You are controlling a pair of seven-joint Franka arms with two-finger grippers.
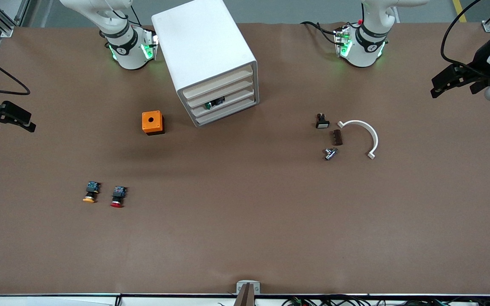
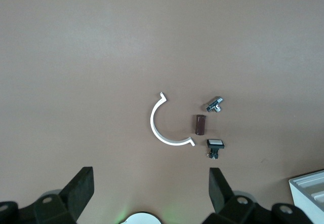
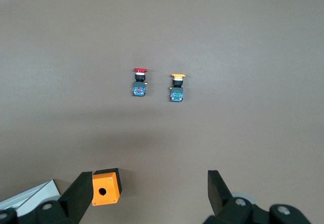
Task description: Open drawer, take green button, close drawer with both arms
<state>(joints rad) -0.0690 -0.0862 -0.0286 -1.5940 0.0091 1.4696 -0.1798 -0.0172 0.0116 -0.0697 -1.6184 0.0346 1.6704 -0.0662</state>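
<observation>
Faintly green button inside drawer

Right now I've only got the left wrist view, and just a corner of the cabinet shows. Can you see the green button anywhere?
Observer: Yes, the button shows at the front of the cabinet, in the drawer third from the top.
Operator: Where's the right gripper?
Observer: The right gripper hangs open over the table at the right arm's end, mirroring the left gripper at its own end.
Operator: Anything beside the cabinet?
Observer: An orange box, toward the right arm's end.
</observation>
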